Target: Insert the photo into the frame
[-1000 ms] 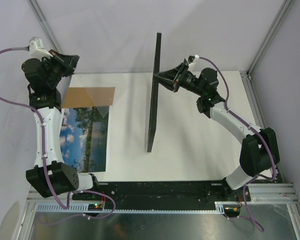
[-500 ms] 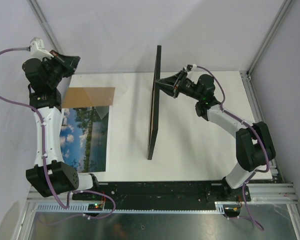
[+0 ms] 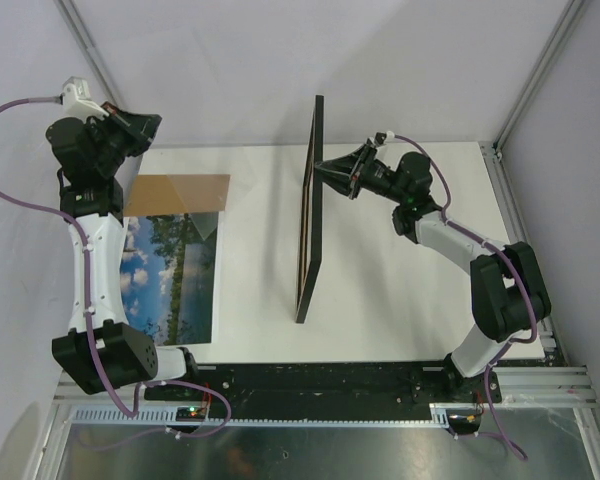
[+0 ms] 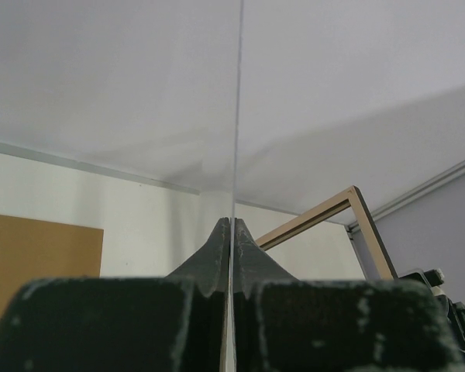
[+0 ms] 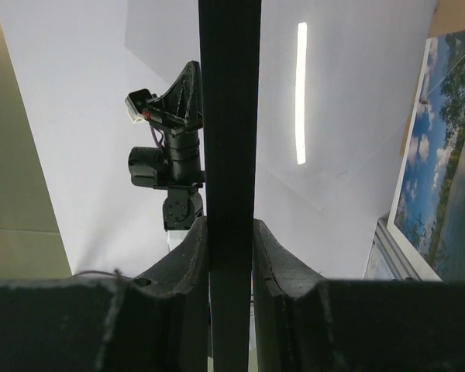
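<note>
Right gripper clamps the frame upright by its edge; I should lay it flat beside the photo, slowly.

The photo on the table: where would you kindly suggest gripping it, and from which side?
Probably its right long edge, jaws approaching from the middle of the table: the photo lies flat, the left arm overhangs its left side and the brown cardboard sits at its far end.

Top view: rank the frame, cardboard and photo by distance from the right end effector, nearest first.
1. Frame: gripped by the right end effector, standing on edge mid-table.
2. Cardboard: flat, far left.
3. Photo: flat, left, nearer the arm bases than the cardboard.
</note>
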`<state>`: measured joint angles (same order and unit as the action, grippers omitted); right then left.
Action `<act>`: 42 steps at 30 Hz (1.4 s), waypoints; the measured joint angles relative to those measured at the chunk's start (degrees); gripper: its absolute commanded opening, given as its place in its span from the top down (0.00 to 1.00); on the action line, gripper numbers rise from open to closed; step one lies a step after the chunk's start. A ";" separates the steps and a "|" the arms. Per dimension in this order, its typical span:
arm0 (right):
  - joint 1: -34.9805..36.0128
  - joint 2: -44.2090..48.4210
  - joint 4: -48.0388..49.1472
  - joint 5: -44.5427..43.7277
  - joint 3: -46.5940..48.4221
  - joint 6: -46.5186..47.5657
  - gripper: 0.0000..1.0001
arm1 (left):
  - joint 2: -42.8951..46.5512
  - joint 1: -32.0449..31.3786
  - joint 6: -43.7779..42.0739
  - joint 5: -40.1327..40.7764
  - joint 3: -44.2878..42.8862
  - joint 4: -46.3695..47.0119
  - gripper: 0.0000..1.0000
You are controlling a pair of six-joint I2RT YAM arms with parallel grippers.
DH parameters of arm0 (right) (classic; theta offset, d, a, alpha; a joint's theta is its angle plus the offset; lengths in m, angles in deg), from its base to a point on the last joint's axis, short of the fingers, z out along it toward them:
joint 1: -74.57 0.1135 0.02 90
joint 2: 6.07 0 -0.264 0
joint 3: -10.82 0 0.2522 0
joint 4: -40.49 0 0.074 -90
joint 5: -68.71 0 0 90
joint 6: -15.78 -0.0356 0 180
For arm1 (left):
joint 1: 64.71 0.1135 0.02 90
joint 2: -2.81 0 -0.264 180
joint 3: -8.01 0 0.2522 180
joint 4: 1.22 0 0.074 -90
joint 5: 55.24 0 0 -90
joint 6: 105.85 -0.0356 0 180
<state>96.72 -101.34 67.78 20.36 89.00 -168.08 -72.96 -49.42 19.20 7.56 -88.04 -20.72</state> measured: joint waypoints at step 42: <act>-14.43 12.20 -38.60 3.30 -5.95 33.27 0.60 | -1.14 -1.64 -0.09 0.48 0.63 -0.02 1.00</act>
<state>82.30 -89.14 29.18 23.66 83.05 -134.82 -74.09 -51.06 19.11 8.04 -87.40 -20.74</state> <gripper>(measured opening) 0.442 0.007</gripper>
